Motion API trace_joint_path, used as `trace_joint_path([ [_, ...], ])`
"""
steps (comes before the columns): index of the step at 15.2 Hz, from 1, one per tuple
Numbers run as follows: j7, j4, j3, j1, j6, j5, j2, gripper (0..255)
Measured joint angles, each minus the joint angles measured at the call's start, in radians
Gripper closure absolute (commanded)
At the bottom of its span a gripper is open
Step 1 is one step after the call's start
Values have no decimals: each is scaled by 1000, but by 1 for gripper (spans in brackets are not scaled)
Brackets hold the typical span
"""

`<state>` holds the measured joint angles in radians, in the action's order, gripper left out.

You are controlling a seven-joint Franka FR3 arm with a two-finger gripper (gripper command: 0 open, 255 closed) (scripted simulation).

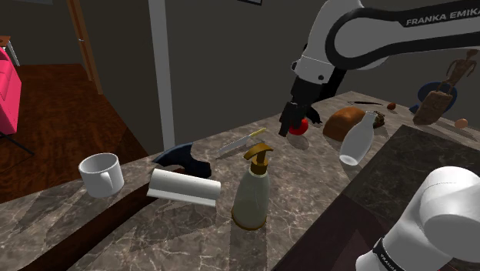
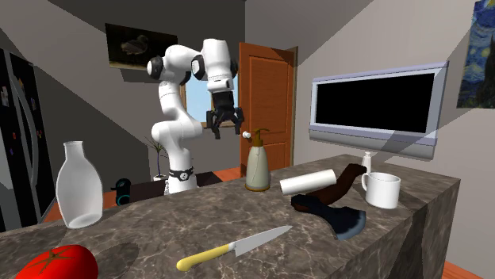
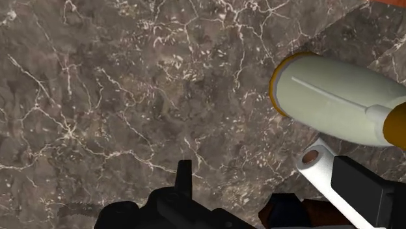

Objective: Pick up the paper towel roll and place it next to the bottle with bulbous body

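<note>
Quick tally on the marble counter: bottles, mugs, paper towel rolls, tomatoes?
Bottles: 3 (pump bottle, bulbous bottle, small white bottle)
Mugs: 1 (white mug)
Towel rolls: 1 (paper towel roll)
Tomatoes: 1 (red tomato)
Total: 6

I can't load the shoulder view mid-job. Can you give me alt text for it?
The open black gripper hangs above the marble counter near a tomato, well apart from the paper towel roll, which lies on its side between a white mug and a pump bottle. A knife lies between roll and gripper.
</note>
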<state>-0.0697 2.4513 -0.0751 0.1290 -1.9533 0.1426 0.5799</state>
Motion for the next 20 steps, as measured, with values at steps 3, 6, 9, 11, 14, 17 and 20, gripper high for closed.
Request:
trace_joint_path([
  [3,-35,-1,-22,30,-98,14,-85,0],
  [6,-60,-32,-50,61,-181,24,-181,0],
  [9,-85,-66,-78,88,-264,29,-281,0],
  [11,-103,-85,-95,105,-313,29,-339,0],
  [14,-125,-126,-122,128,-377,22,-428,0],
  [17,-145,-174,-146,150,-440,6,-525,0],
  [20,-151,-237,-172,175,-483,-21,-616,0],
])
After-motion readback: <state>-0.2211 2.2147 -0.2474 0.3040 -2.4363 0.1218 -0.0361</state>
